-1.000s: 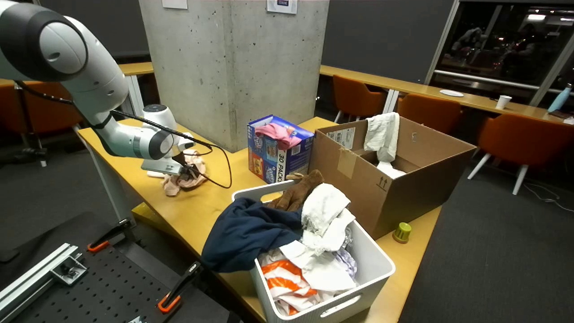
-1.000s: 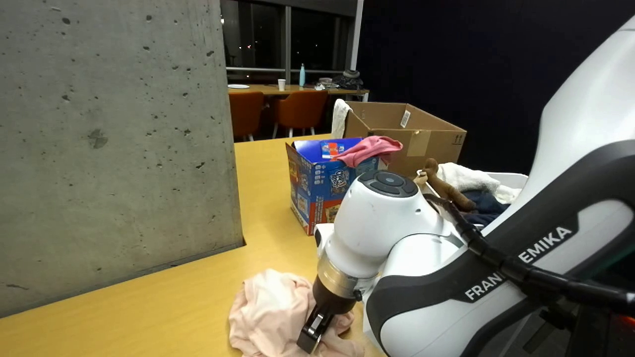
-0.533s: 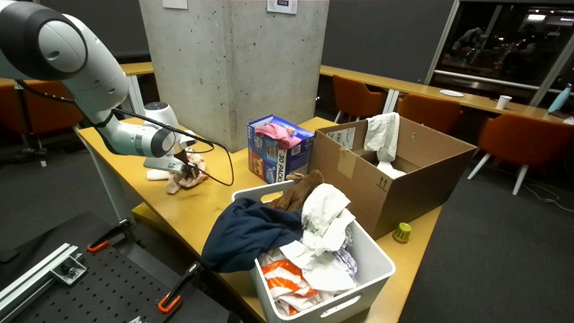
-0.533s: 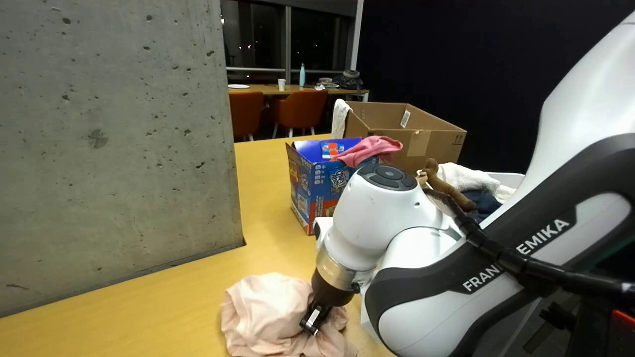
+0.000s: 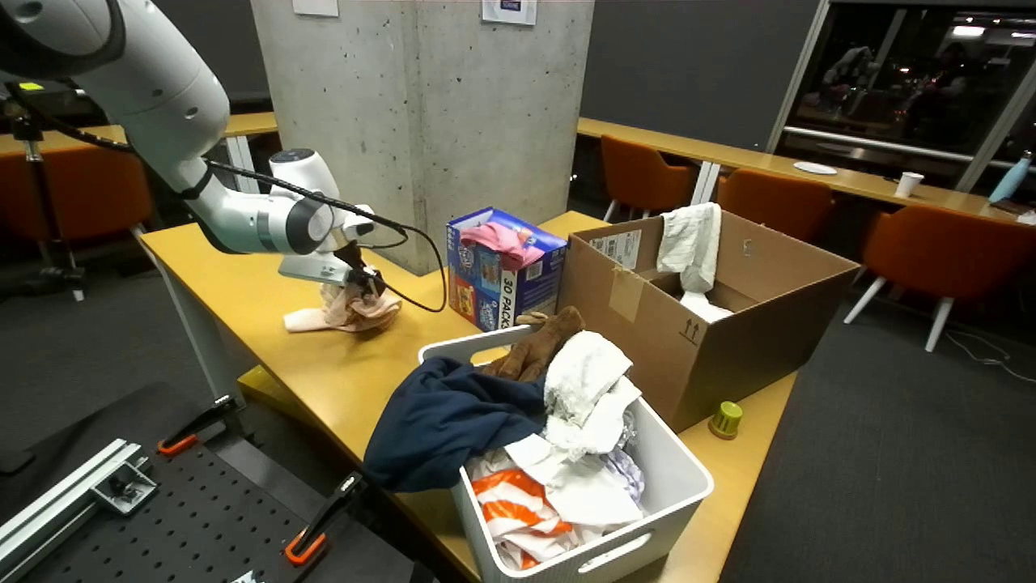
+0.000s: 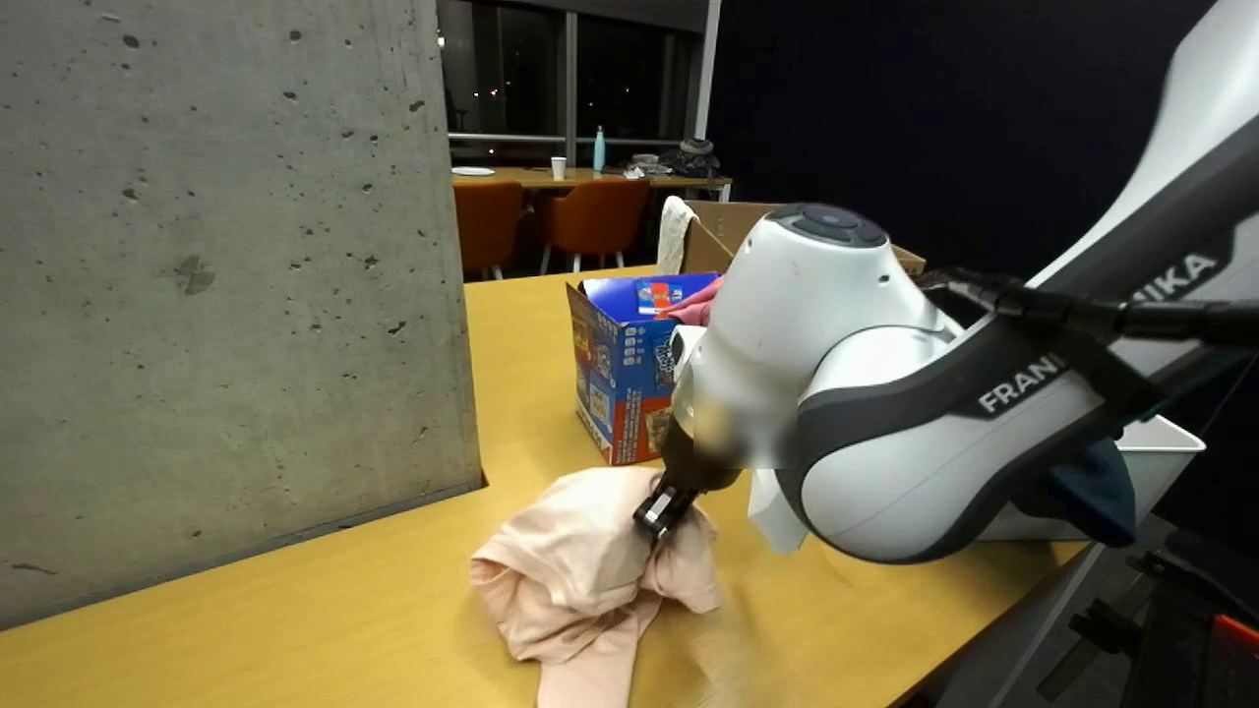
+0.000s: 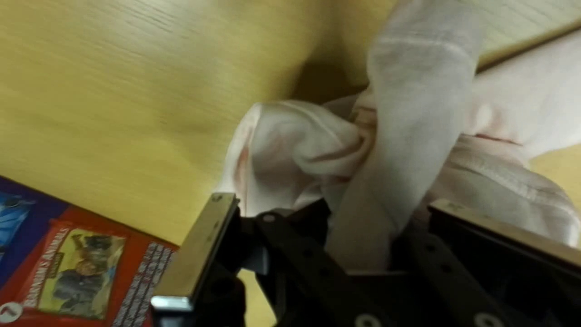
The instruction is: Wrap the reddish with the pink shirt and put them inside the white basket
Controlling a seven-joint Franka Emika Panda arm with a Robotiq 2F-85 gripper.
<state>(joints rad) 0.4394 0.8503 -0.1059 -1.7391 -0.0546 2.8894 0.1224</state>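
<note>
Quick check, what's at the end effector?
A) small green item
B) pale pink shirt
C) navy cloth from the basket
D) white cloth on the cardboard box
B: in both exterior views the pale pink shirt is bunched at the end effector, and in the wrist view its fabric runs right into it.

A brown cardboard box (image 5: 753,348) stood on the yellow table (image 5: 348,372), a white cloth (image 5: 690,239) draped over its wall, with a blue snack box (image 5: 502,283), printed "30 PACKS", just beside it. Near the cardboard box's lower corner sat a small green cup (image 5: 726,419), close to the table's edge, while behind rose a grey concrete pillar (image 5: 421,121) with paper sheets (image 5: 509,11) fixed to it. Farther back, orange chairs (image 5: 777,202) stood along a long counter (image 5: 728,154) that bore a white plate (image 5: 814,168), a white cup (image 5: 908,185) and a light-blue bottle (image 5: 1012,176).
</note>
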